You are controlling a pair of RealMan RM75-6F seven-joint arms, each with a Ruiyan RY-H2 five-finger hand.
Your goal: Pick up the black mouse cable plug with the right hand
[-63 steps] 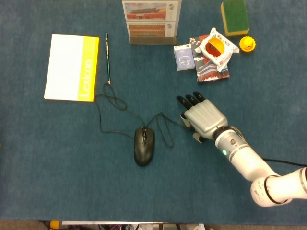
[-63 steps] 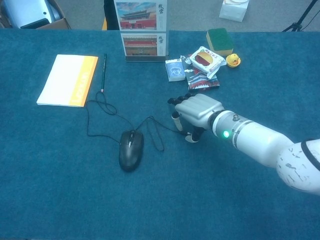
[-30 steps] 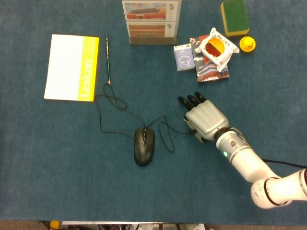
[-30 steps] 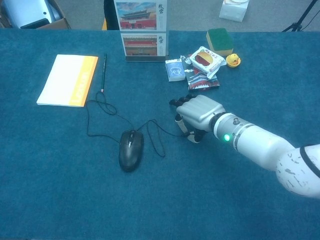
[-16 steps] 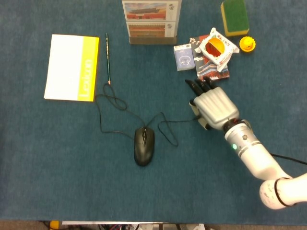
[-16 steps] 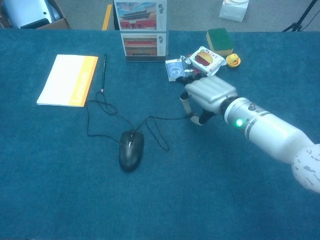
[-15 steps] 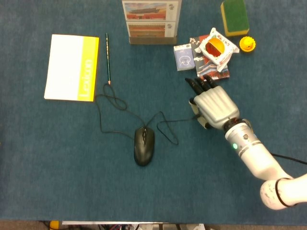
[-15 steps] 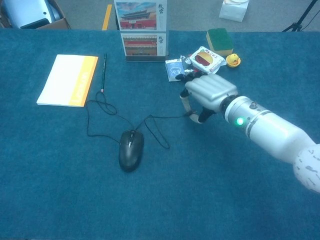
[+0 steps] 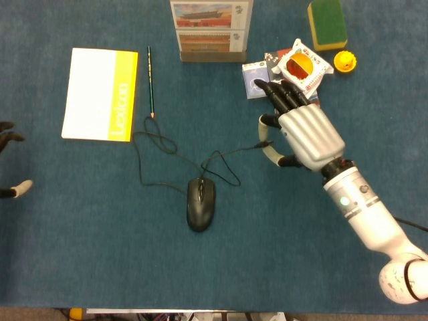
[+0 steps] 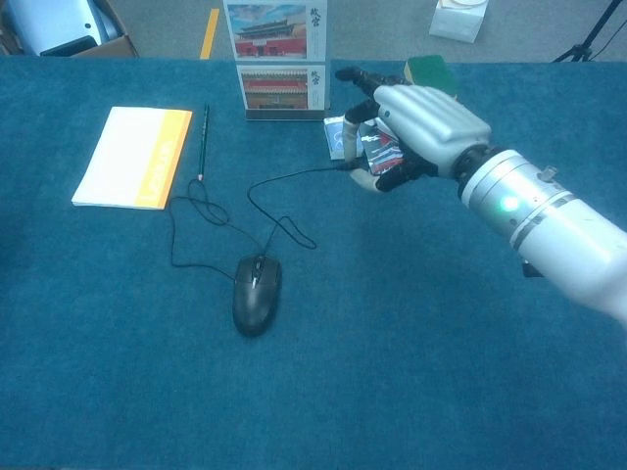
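Note:
My right hand (image 9: 304, 134) (image 10: 423, 119) is lifted above the blue table and pinches the black mouse cable plug (image 9: 263, 143) (image 10: 349, 166) between thumb and a finger, with the other fingers stretched forward. From the plug the thin black cable (image 9: 221, 155) (image 10: 279, 181) hangs down and loops to the black mouse (image 9: 200, 204) (image 10: 257, 293), which lies on the table. Only the fingertips of my left hand (image 9: 12, 160) show at the left edge of the head view, spread apart with nothing between them.
A yellow-and-white notebook (image 9: 100, 93) and a pencil (image 9: 150, 80) lie at the far left. A picture stand (image 9: 210, 30) is at the back. Under and behind the right hand are a blue card (image 9: 253, 72), a snack packet (image 9: 306, 65), a green sponge (image 9: 326, 23) and a yellow duck (image 9: 345, 61).
The right hand closed on the plug, then rose and moved away from me, lifting the cable end off the table. The left hand's fingertips came into view at the left edge.

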